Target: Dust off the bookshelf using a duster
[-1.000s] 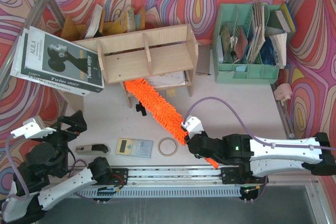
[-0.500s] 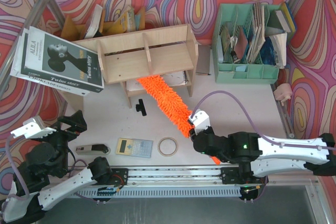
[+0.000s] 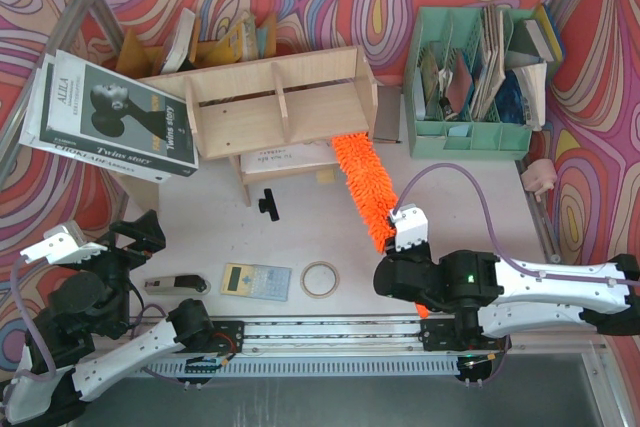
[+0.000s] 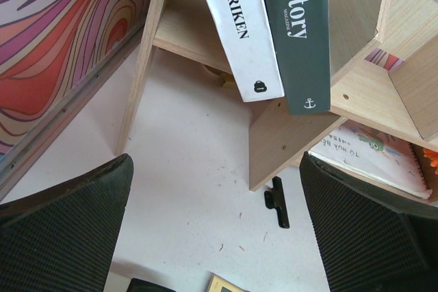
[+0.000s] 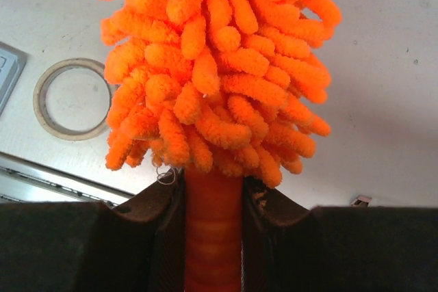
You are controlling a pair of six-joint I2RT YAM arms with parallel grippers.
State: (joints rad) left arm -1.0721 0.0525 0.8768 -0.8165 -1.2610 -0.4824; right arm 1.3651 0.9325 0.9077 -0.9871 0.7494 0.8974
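The pale-wood bookshelf stands at the back centre, with a large book lying on its left end. The orange fluffy duster is held slanted above the table, its tip under the shelf's lower right end. My right gripper is shut on the duster's smooth orange handle just below the head, as the right wrist view shows with the head above it. My left gripper is open and empty at the near left. In its wrist view it faces the shelf's left side panel.
A mint-green organiser full of books stands at the back right. A tape ring, a calculator, a black clip and a small grey tool lie on the table in front. A notebook lies under the shelf.
The duster head has swept right along the shelf's lower front, from under its middle to its right end. My right gripper has moved right with it. The left arm has not moved.
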